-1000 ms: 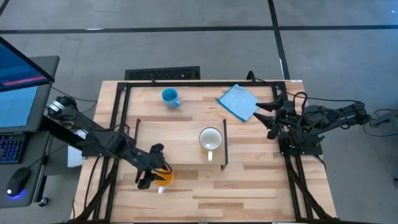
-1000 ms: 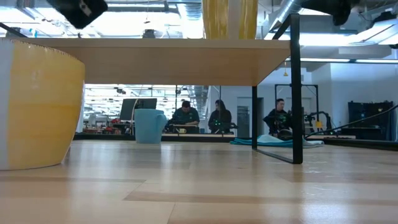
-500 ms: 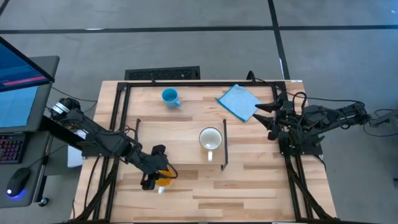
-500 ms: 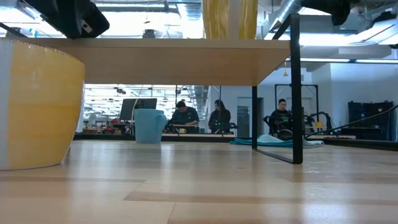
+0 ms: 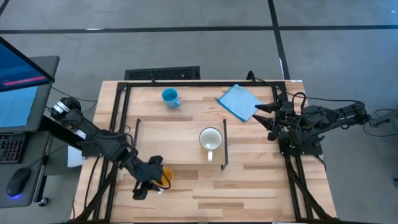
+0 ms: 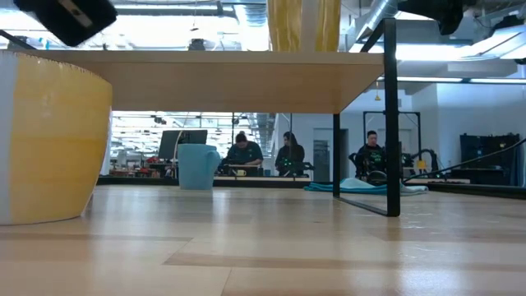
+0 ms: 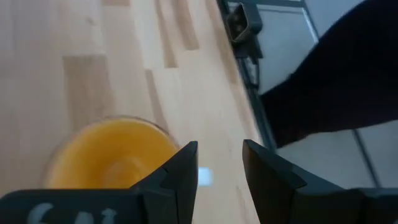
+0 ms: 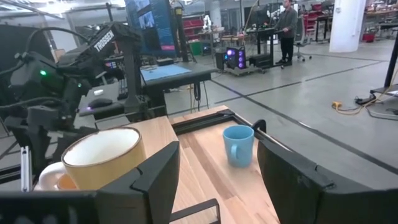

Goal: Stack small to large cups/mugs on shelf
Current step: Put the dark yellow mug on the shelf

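A: Progress so far, as I judge it: one mug of three is up. The white mug (image 5: 211, 140) stands on the shelf (image 5: 155, 134), toward its right end, with its handle pointing to the near edge of the table (image 5: 249, 180).

B: And the other two?

A: Both on the table. The orange mug (image 5: 163, 178) sits just off the shelf's near edge, toward its left end. The blue mug (image 5: 170, 97) is well apart, near the far edge, with a blue cloth (image 5: 239, 102) to its right.

B: What is the left gripper (image 7: 219, 171) doing?

A: It hangs at the orange mug's near-left side. In the wrist view its fingers are parted with a modest gap and the mug's white handle showing between them; the mug's rim lies beside one finger, not in the gap. So no grasp yet (the handle does not fill the gap).

B: The right arm?

A: It waits at the table's right edge, right gripper (image 8: 217, 180) spread wide and holding nothing, facing the shelf.

B: So what is left?

A: Orange and blue still need lifting onto the shelf, set in size order beside the white one
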{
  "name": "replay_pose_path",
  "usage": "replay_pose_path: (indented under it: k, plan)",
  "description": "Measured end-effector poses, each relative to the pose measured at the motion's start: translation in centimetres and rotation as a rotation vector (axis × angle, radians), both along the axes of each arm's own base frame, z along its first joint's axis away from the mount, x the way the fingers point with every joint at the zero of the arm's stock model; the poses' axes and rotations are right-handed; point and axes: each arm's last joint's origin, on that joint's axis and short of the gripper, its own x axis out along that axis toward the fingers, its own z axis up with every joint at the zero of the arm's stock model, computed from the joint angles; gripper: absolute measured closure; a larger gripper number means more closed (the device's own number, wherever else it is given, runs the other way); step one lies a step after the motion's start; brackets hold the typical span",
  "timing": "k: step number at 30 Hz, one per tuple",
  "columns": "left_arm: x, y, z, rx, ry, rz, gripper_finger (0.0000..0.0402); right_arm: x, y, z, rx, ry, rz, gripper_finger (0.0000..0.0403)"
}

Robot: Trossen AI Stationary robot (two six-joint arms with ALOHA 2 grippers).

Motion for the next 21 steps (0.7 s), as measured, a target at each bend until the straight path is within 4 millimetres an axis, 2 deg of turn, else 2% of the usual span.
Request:
replay_pose_path:
  k: [11,17,21]
  plan:
    - [0.2,-0.01,0.18,-0.217,0.132,0.316,0.0285,0.0,0.0,-0.01,0.0,0.0,0.0,0.0163]
    - [0.52,-0.23,0.61,-0.295,0.117,0.352,0.0285,0.0,0.0,0.01,0.0,0.0,0.001,0.0163]
    - [0.53,-0.3,0.67,-0.253,0.075,0.298,0.0285,0.02,0.04,0.0,0.019,-0.006,0.014,0.0163]
